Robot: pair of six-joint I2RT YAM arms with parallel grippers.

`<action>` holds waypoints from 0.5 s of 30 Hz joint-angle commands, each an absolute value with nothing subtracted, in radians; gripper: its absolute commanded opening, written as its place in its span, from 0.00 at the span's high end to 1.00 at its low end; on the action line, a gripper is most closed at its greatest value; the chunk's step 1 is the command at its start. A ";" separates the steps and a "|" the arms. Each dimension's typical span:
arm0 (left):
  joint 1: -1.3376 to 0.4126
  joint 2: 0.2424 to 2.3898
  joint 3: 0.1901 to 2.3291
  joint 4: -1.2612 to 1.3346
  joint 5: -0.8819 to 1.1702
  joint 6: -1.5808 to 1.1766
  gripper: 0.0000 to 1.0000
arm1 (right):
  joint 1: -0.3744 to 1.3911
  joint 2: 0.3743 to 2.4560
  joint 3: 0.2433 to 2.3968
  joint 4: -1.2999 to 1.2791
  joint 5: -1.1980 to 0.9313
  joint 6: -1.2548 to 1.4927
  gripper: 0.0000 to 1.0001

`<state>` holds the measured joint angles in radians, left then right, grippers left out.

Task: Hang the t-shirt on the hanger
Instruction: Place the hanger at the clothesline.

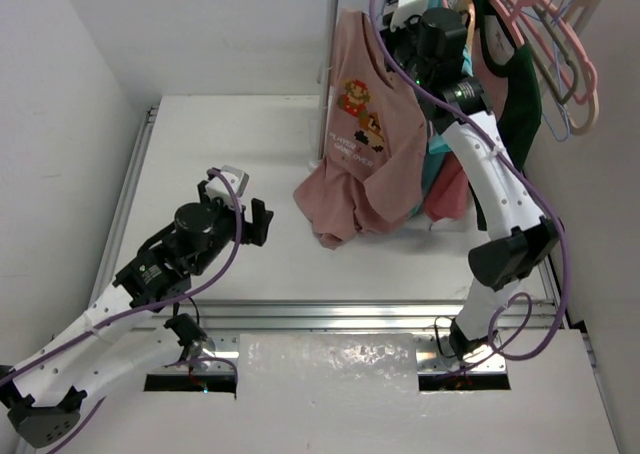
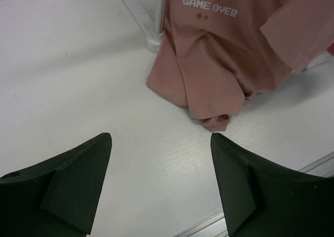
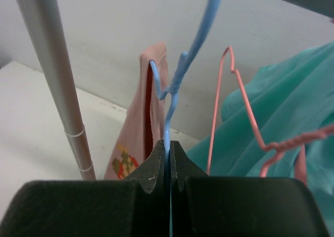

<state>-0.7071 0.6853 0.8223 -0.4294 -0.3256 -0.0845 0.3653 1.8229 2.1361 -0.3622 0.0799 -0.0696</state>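
The dusty pink t-shirt (image 1: 365, 134) hangs at the left end of the rack, its print facing out and its lower hem bunched on the table. In the right wrist view its neck (image 3: 148, 106) sits over one arm of the light blue wire hanger (image 3: 180, 72). My right gripper (image 3: 168, 143) is shut on the hanger's wire just below the twisted neck. In the top view it (image 1: 398, 36) is high up at the shirt's collar. My left gripper (image 1: 262, 221) is open and empty, well above the table, a short way left of the shirt's hem (image 2: 214, 106).
The rack's upright pole (image 3: 57, 80) stands just left of the shirt, with its foot (image 2: 155, 38) on the table. A teal shirt (image 3: 271, 106) on a pink wire hanger (image 3: 219, 111) hangs to the right. A dark green garment (image 1: 515, 84) and several pink and beige hangers (image 1: 560, 44) follow.
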 commanded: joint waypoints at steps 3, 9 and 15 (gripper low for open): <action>-0.695 0.692 0.822 -0.380 -0.284 -0.092 0.25 | 0.399 1.678 2.002 -0.275 0.193 0.040 1.00; -0.689 0.695 0.822 -0.382 -0.278 -0.092 0.25 | 0.429 1.657 2.023 -0.365 0.204 0.095 0.60; -0.680 0.710 0.828 -0.396 -0.327 -0.106 0.25 | 0.430 1.560 2.000 -0.431 0.215 0.141 0.10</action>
<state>-0.6983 0.7055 0.8223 -0.4297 -0.2977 -0.0875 0.4290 1.6501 1.9945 -0.4129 0.1875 0.1013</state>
